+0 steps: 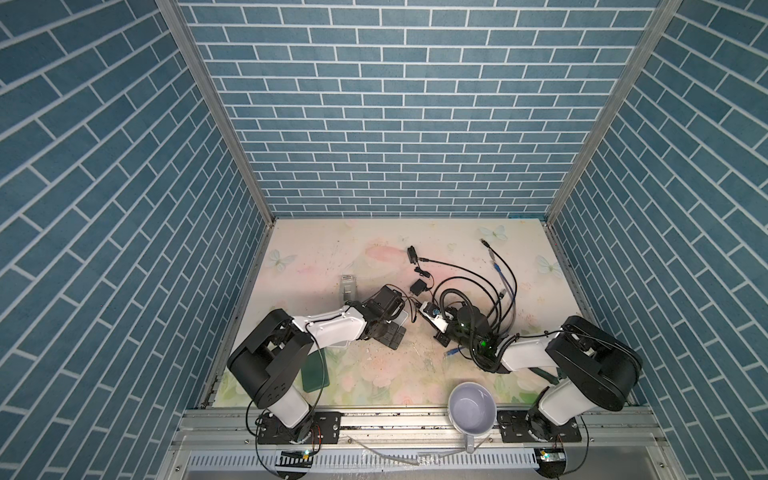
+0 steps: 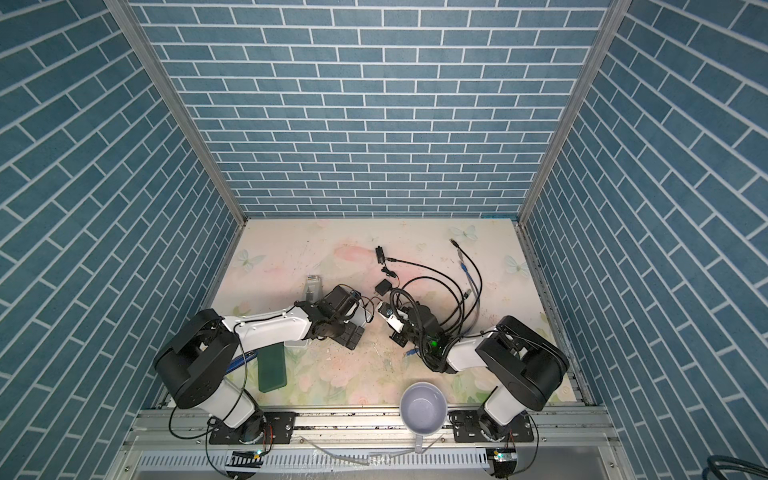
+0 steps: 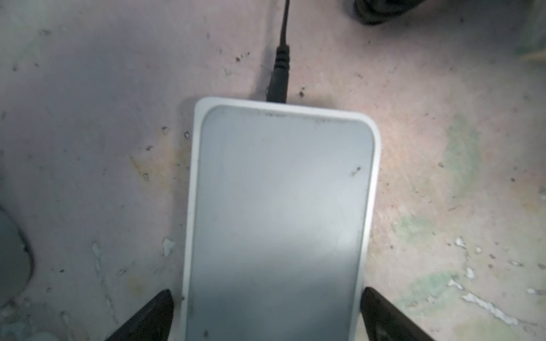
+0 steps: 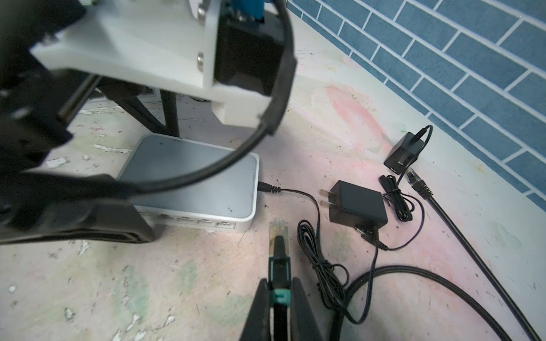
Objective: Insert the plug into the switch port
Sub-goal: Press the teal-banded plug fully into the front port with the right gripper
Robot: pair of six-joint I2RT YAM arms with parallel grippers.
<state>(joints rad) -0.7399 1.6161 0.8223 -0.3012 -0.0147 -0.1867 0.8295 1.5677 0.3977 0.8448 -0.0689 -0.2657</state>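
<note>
Right gripper (image 4: 279, 298) clenched on the Ethernet plug (image 4: 279, 233) — tip just off the network switch (image 4: 192, 177) corner, outside its port row (image 4: 204, 220). Left gripper (image 3: 267, 295) spread wide astride the switch; pad contact unclear. Left arm's cable (image 4: 291, 71) crosses the switch, hiding some ports. Black power adapter (image 4: 357, 206) and coiled cord (image 4: 320, 267) lie beside the plug — barrel connector (image 4: 267, 187) sits in the switch's end.

A robot lab test cell: 3 blue brick-patterned wall panels (image 1: 399, 124) on bare aluminium posts (image 1: 219, 112) enclose a scuffed floral-printed tabletop (image 1: 374, 257); 2 white-and-black robot arms (image 1: 328, 328) are bolted to a slotted aluminium rail (image 1: 395, 419).
</note>
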